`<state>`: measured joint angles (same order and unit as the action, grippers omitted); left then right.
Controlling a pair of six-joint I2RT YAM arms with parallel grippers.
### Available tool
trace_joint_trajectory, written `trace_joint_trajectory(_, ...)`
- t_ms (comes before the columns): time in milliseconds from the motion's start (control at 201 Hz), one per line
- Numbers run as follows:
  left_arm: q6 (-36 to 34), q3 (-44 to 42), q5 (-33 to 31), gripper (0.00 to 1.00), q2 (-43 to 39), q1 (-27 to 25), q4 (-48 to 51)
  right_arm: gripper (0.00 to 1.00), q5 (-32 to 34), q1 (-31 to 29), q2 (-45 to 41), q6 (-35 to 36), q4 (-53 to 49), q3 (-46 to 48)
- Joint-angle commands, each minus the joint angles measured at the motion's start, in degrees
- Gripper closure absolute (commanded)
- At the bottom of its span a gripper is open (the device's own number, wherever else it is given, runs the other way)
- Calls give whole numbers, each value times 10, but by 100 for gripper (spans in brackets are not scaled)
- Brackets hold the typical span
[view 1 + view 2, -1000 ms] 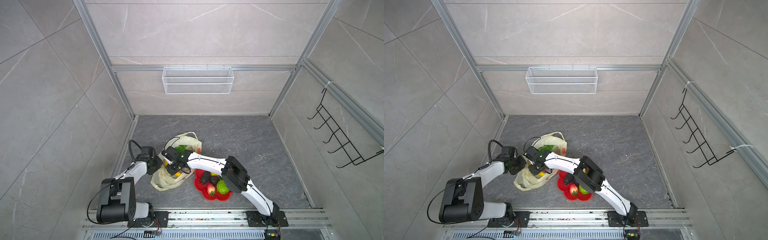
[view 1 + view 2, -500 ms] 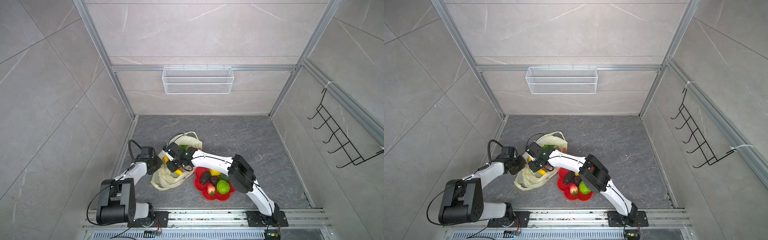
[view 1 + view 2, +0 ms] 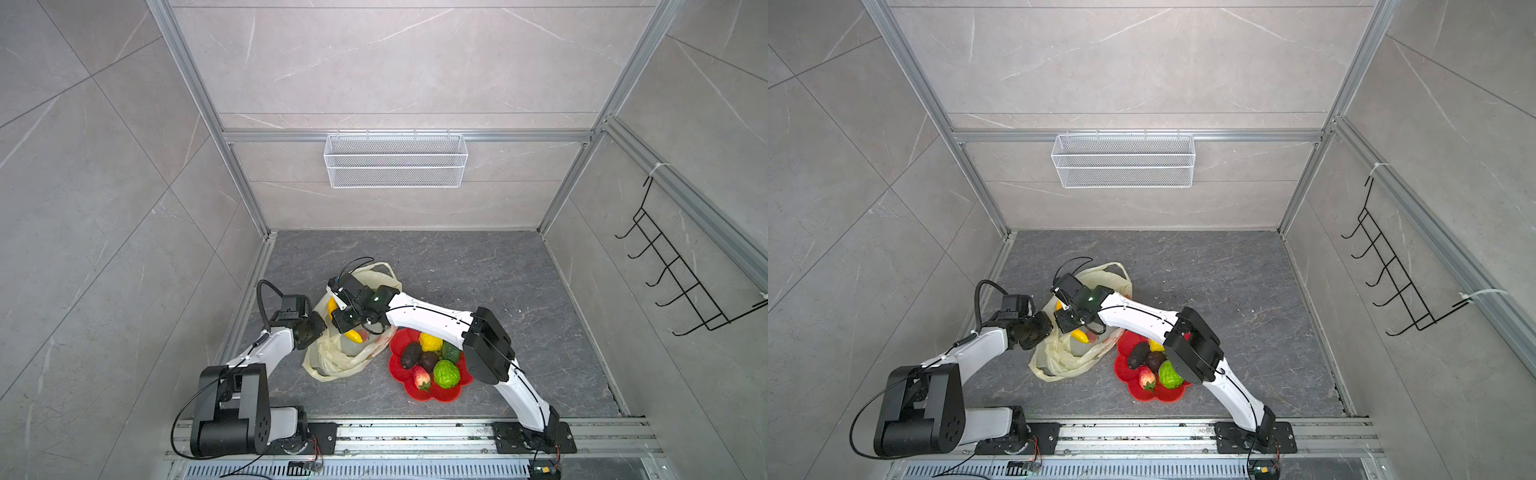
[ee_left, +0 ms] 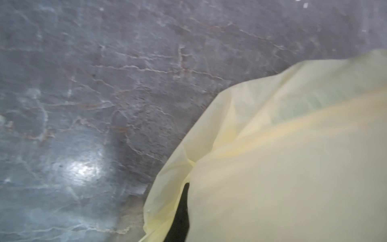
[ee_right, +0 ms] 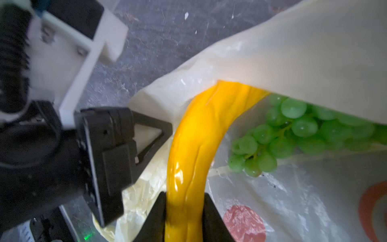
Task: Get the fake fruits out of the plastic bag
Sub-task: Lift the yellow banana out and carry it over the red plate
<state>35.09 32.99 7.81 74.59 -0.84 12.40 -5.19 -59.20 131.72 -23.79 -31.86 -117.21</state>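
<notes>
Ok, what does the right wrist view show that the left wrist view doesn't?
Right wrist only: the banana clamped in the right gripper, and grapes beside it inside the bag. Left wrist only: a dark finger tucked under a bag fold. Both: the bag and the grey floor.

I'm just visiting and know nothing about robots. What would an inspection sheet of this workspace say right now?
Surface: dark grey stone-look floor.
Job's things: plastic bag lies open; banana partly under its flap; grapes inside; lemon, avocados, strawberry and bumpy green ball on the red plate.
Clutter: nothing seen.
End effectors: left end effector shut on the plastic bag's rim; right end effector shut on the banana.
Cables: black cable loops over the left arm.
Surroundings: white wire basket on the back wall; black hook rack on the right wall.
</notes>
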Motion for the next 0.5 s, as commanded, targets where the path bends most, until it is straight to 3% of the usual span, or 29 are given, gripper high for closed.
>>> trace_joint_trajectory(0,-20,-11,6,100,-48,-15,-19,72,-2,1,11,-22,-16,-23)
trace_joint_trajectory(493,-5,1,-29,100,-21,-14,-1,71,-9,-31,-135,-42,37,190)
